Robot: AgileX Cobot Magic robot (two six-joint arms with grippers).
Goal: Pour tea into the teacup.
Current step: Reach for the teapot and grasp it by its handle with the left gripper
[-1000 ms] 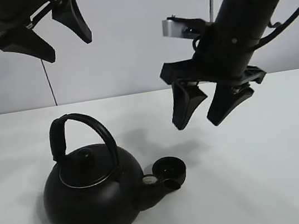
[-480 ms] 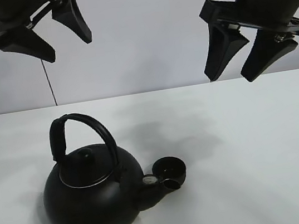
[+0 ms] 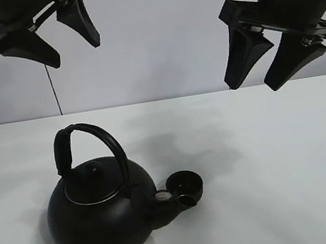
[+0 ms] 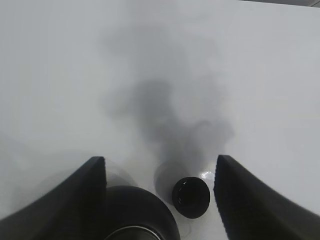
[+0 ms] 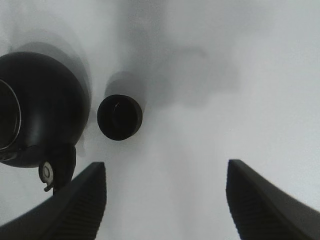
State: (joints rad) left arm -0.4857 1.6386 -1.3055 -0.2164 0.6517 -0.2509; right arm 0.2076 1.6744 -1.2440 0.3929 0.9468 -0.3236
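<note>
Hanging high above the white table (image 3: 293,170), both grippers are empty. The left gripper (image 3: 72,49) sits up at the top left with its jaws spread wide. The right gripper (image 3: 253,86) is up on the right, likewise splayed open and gripping nothing. Below them the black kettle (image 3: 98,220) stands upright on the left half of the table, its handle (image 3: 88,133) arched over the lid. The teacup (image 3: 185,185) stands on the table just beside the kettle's spout (image 3: 184,201), on the side toward the right arm. The right wrist camera shows a thin strip of table between cup and kettle body. The cup's inside is too dark for me to say whether it holds anything.
</note>
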